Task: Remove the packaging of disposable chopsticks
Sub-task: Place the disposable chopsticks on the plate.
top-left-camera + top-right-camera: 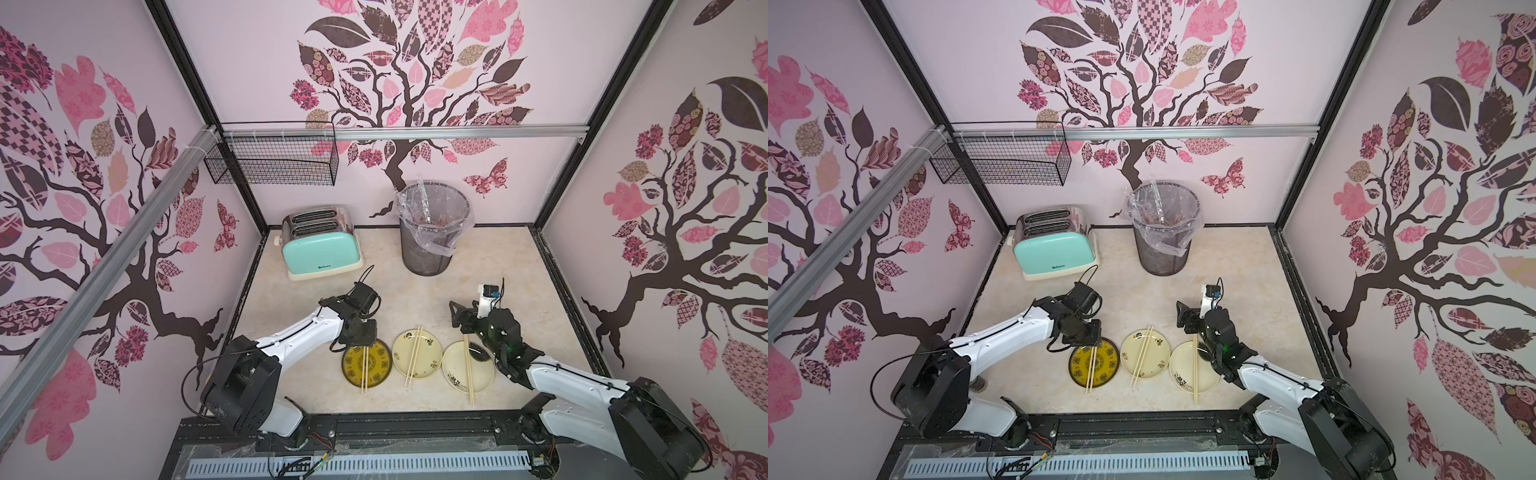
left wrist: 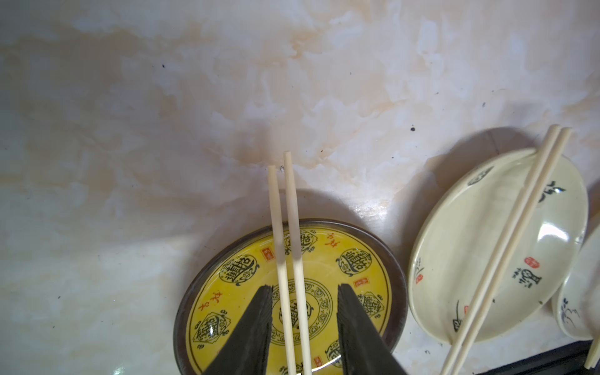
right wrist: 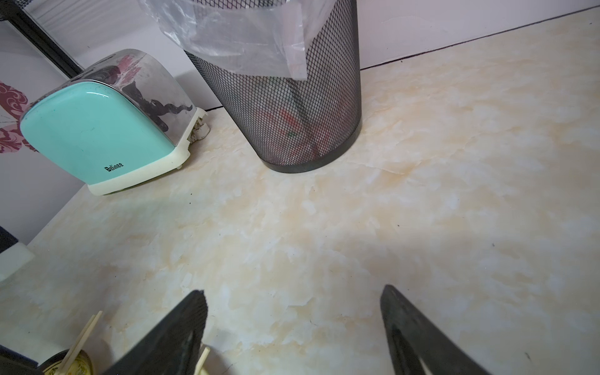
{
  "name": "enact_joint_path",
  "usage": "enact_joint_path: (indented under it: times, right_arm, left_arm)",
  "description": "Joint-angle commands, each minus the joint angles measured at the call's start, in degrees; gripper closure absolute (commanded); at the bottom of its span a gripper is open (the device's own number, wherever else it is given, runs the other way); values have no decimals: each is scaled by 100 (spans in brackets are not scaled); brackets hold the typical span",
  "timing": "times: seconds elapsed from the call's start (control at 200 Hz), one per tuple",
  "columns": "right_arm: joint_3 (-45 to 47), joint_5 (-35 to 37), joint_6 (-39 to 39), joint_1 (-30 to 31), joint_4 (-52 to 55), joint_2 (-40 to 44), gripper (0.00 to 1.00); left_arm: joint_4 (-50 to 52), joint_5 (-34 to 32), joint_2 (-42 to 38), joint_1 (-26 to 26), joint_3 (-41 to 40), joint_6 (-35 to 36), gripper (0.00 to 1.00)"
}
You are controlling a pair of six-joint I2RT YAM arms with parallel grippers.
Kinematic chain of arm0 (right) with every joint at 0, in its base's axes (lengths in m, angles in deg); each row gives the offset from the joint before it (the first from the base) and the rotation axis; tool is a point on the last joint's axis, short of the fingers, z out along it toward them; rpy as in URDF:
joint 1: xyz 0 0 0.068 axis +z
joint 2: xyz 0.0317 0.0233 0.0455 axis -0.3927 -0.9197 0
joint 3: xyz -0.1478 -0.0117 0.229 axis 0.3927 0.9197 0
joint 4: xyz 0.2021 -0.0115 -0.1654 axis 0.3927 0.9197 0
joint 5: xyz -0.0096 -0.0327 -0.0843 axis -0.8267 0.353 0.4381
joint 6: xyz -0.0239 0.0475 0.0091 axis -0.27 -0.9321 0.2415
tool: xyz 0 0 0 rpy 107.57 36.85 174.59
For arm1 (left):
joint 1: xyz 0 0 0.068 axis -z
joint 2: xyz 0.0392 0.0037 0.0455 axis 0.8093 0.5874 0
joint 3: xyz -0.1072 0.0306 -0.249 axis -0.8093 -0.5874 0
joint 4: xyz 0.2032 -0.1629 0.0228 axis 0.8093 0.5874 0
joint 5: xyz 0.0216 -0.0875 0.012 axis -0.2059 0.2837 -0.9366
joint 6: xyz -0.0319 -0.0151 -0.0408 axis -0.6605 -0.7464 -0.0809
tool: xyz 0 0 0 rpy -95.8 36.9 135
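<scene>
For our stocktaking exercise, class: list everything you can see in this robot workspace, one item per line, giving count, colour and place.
chopsticks: three pairs, pale tan, one pair across each plate
yellow plate: one, yellow with dark rim, left of the front row
cream plates: two, cream, middle and right of that row
packaging: count unclear, clear, standing in the bin
bin: one, black mesh with clear liner, back centre
toaster: one, mint green and chrome, back left
wire basket: one, black, hung on the back rail
table: one, cream marble
left hand: black, open, astride the yellow plate's chopsticks
right hand: black, open, empty, above bare table
</scene>
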Motion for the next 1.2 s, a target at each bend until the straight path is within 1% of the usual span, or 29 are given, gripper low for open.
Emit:
enact_joint_path:
  times: [0.0,0.17,0.43,0.555,0.68,0.73,0.765,0.835,0.895,0.955,1.0,1.05,1.085,1.151,1.196]
  right_arm:
    - [-56,-79,-80,37,113,-22,13]
    - [-46,5,-20,39,108,-74,12]
    - [-64,144,59,31,225,-157,11]
    - [-82,372,154,33,391,3,10]
    - [-147,598,263,28,698,307,10]
    - [-238,751,332,23,901,457,10]
    - [-323,980,364,16,1068,554,10]
    - [-472,1422,465,-46,1290,681,10]
    - [-480,1834,593,-123,1262,725,10]
    - [-487,2319,762,-290,1165,669,10]
    - [-512,2524,864,-494,1133,570,9]
    - [-479,2598,1101,-779,942,431,7]
    - [-422,2634,1400,-1009,712,302,5]
    - [-285,2945,1824,-1415,175,70,1]
    - [-115,2727,1981,-1818,-291,-91,1]
  left_arm:
    - [-77,-19,-191,8,26,211,62]
    - [-194,85,-364,10,-61,282,60]
    - [-278,220,-515,-2,-145,410,60]
    - [-500,474,-658,5,-241,515,62]
    - [-1076,994,-1001,-2,-416,575,64]
    - [-1368,1257,-1114,1,-470,600,63]
    - [-1506,1361,-1179,6,-484,614,64]
    - [-1731,1379,-1321,-2,-527,592,64]
    - [-1967,1370,-1429,-8,-585,611,65]
    - [-2170,1419,-1463,-49,-571,630,66]
    - [-2199,1567,-1445,-99,-485,598,66]
    - [-2331,1711,-1438,-134,-441,558,66]
    - [-2462,1730,-1471,-151,-483,480,66]
    - [-2730,1730,-1541,-203,-636,313,66]
    - [-2884,1760,-1560,-279,-746,212,66]
